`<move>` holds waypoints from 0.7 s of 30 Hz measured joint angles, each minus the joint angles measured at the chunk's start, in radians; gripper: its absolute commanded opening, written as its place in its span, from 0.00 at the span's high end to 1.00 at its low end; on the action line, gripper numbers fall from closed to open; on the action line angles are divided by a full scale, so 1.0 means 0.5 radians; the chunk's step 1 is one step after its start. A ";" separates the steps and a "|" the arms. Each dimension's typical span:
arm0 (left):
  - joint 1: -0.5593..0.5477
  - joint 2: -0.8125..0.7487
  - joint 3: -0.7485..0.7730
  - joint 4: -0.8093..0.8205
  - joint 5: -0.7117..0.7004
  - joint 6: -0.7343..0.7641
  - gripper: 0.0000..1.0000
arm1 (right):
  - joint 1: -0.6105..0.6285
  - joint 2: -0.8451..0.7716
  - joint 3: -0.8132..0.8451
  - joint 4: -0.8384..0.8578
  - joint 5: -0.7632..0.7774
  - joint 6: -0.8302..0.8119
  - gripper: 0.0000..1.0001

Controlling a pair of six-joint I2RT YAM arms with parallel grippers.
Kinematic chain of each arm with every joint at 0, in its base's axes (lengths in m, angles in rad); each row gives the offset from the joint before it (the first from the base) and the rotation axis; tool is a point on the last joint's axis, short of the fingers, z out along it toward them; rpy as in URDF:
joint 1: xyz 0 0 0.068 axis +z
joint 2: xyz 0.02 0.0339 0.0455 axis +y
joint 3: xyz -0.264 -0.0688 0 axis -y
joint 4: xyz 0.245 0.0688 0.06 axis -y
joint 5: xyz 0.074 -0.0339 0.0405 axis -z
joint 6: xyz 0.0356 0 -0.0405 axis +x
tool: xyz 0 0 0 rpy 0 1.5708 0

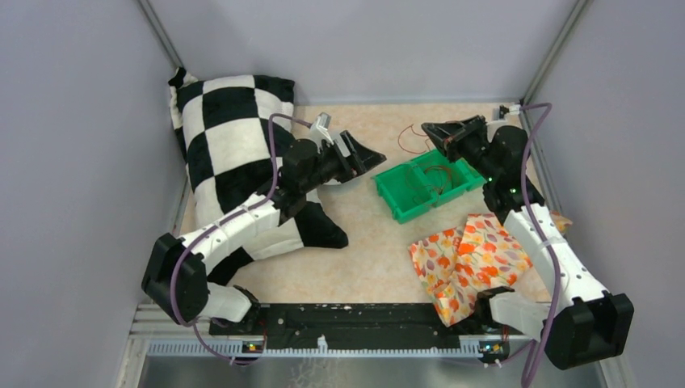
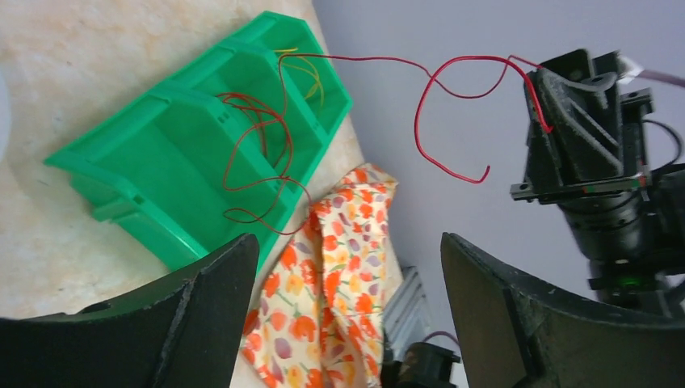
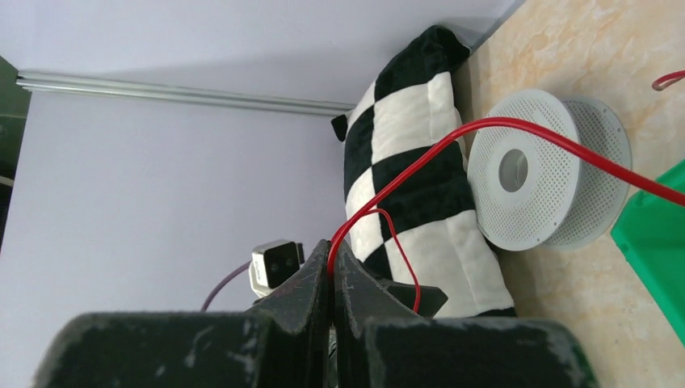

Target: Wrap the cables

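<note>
Right gripper (image 3: 331, 257) pinches the red cable (image 3: 485, 123); left gripper (image 2: 347, 242) gapes wide, empty. Other cables (image 2: 258, 153) lie loose in green bin (image 2: 121, 198); white spool (image 3: 533, 214) bare. Wrapping judged barely begun.

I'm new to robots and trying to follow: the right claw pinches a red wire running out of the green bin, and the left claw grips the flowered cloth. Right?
Not quite. The left wrist view shows the left gripper open and empty, the flowered cloth lying beyond it. The right gripper is indeed shut on the red wire running out of the green bin.
</note>
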 measured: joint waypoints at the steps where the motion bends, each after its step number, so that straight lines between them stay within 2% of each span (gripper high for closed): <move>1: 0.008 0.001 -0.039 0.075 0.019 -0.060 0.12 | 0.000 0.000 -0.007 0.015 0.002 0.008 1.00; 10: 0.034 0.241 -0.086 0.621 0.367 -0.388 0.17 | 0.000 0.014 -0.060 0.108 -0.014 0.066 1.00; 16: 0.034 0.326 -0.002 0.703 0.447 -0.388 0.22 | 0.000 0.014 -0.061 0.137 -0.037 0.083 1.00; 21: 0.035 0.468 0.166 0.758 0.480 -0.349 0.31 | 0.000 0.014 -0.061 0.150 -0.056 0.085 1.00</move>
